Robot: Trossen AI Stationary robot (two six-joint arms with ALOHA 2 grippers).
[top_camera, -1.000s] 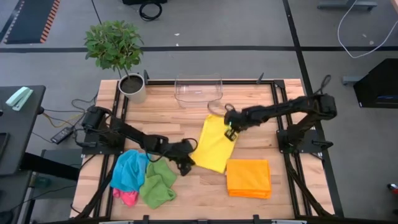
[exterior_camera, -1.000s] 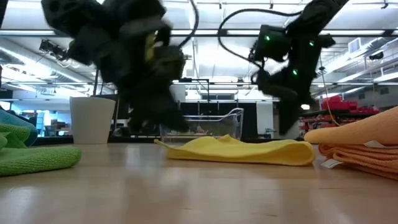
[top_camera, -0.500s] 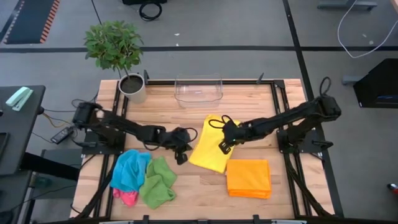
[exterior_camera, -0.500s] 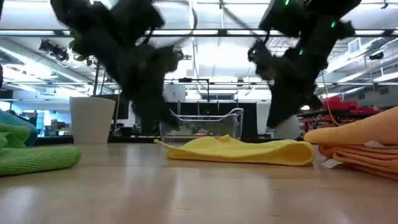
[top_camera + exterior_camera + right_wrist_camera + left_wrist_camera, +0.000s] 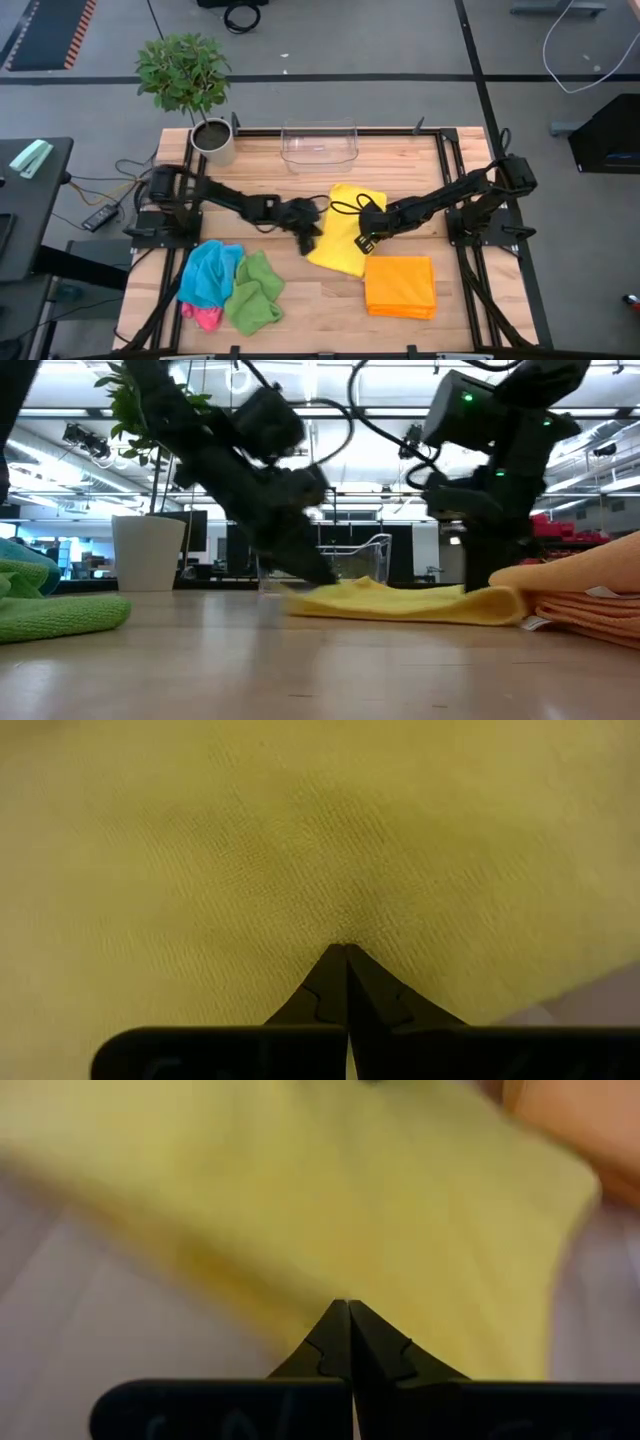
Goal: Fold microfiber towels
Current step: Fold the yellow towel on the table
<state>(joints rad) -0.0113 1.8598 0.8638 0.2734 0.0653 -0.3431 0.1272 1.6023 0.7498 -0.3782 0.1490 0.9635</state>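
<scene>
Two closed pincers, left pincer (image 5: 312, 231) and right pincer (image 5: 362, 240), press empty on a soft, limp yellow towel (image 5: 345, 230), probably best gripped at its corners.

Both arms are dark, nearly black, built of slim jointed segments on black bases bolted to the frame rails at the table's 9 and 3 o'clock edges. Thin black cables loop along each arm. The right arm shows a small green light near its wrist. The left gripper (image 5: 348, 1312) and the right gripper (image 5: 346, 953) each end in two matte black fingers tapering to a point, with small notched steps along their edges.
</scene>
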